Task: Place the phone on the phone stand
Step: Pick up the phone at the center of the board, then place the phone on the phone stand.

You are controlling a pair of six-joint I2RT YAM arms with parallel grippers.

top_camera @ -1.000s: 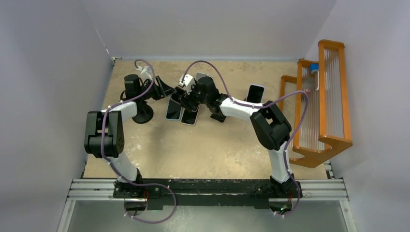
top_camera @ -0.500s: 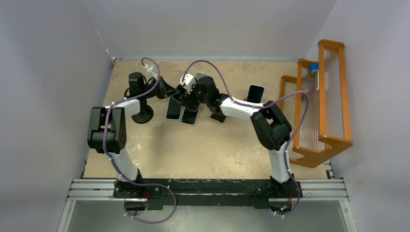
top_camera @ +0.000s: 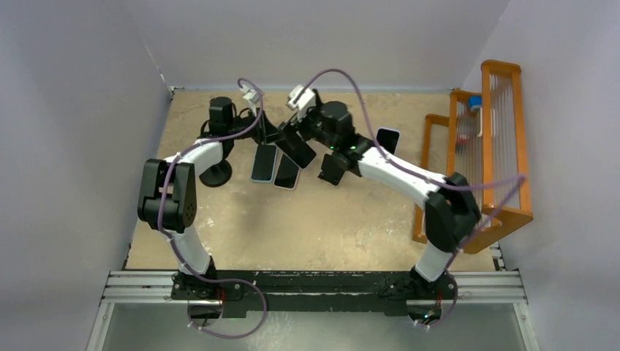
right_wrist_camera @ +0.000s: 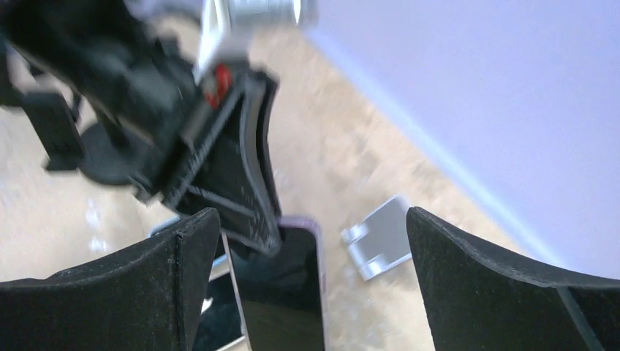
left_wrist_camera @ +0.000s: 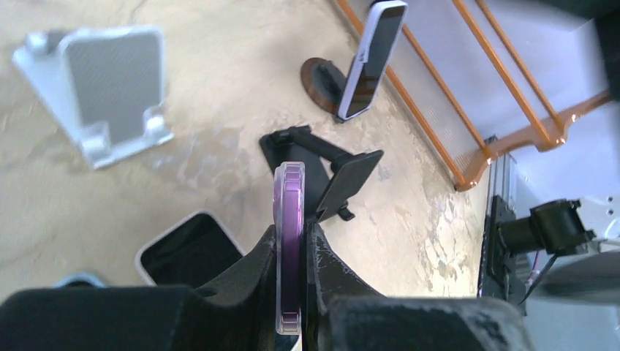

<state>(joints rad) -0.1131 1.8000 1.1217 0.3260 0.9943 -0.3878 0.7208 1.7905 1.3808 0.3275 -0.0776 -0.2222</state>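
Observation:
A phone in a clear purple case stands on edge between the fingers of my left gripper, which is shut on it above the table. In the top view that phone hangs tilted at the left gripper. My right gripper is wide open, its fingers up clear of the phone. An empty black phone stand sits just beyond. An empty silver stand is near the back wall.
Two more phones lie flat below the grippers. Another phone leans on a round brown stand. An orange wooden rack fills the right side, and a black round base stands at the left.
The left gripper has shut on the phone and holds it raised. The right gripper has opened wide and let go, and the right arm's elbow has swung out to the right.

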